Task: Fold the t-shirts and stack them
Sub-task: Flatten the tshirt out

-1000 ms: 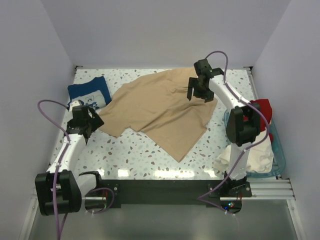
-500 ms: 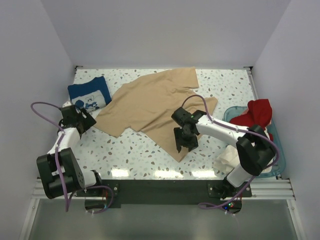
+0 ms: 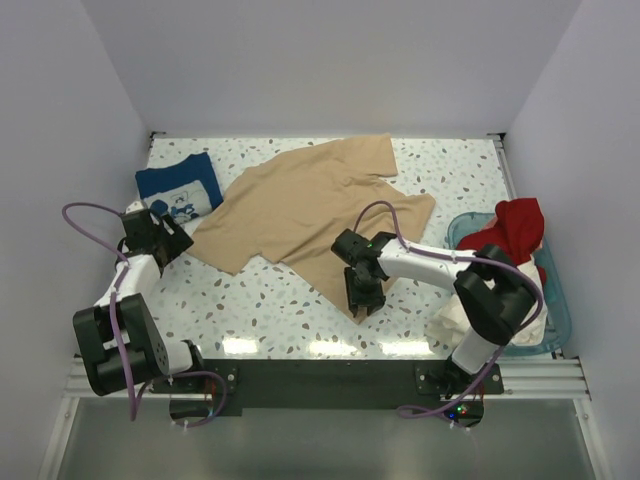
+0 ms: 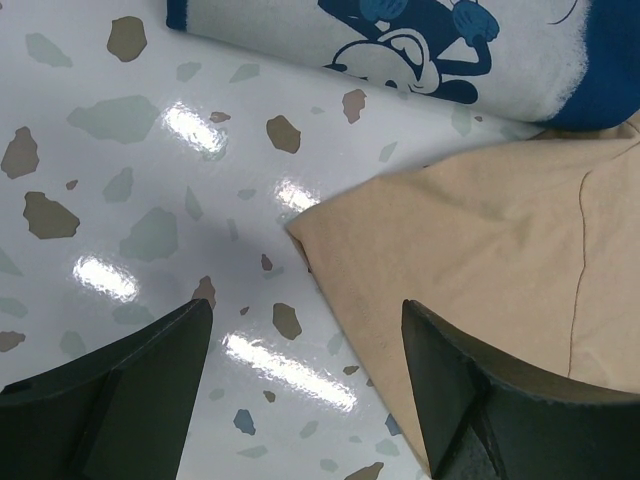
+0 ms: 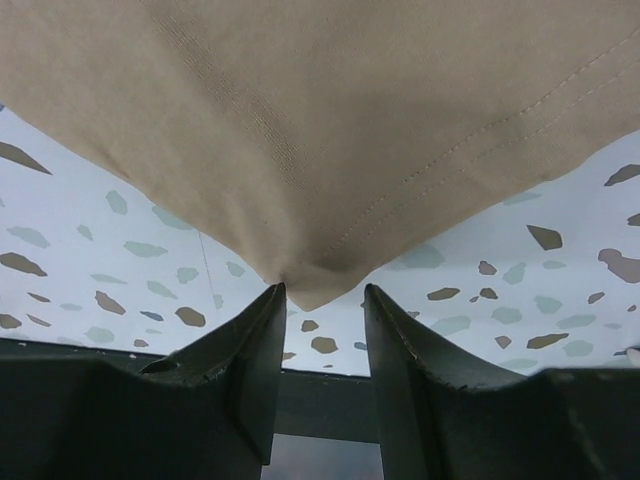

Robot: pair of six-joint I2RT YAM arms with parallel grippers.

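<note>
The tan t-shirt (image 3: 300, 205) lies spread over the middle of the table. My right gripper (image 3: 362, 300) is at its near corner. In the right wrist view the jaws (image 5: 320, 330) stand narrowly apart, and the tan corner (image 5: 312, 285) sits at their tips, touching the left fingertip (image 5: 272, 300). My left gripper (image 3: 165, 240) is open at the tan shirt's left corner (image 4: 470, 250). Its gap (image 4: 305, 390) is over bare table beside the hem. The folded navy shirt with a white print (image 3: 180, 187) lies at the far left and also shows in the left wrist view (image 4: 420, 40).
A teal basket (image 3: 556, 310) stands at the right edge. It holds a red shirt (image 3: 515, 225) and a cream-white shirt (image 3: 495, 310). White walls enclose the table. A black rail (image 3: 320, 375) runs along the near edge.
My right arm has swung from the shirt's far side down to its near corner, and its jaws have narrowed there. My left gripper has moved only slightly to the left.
</note>
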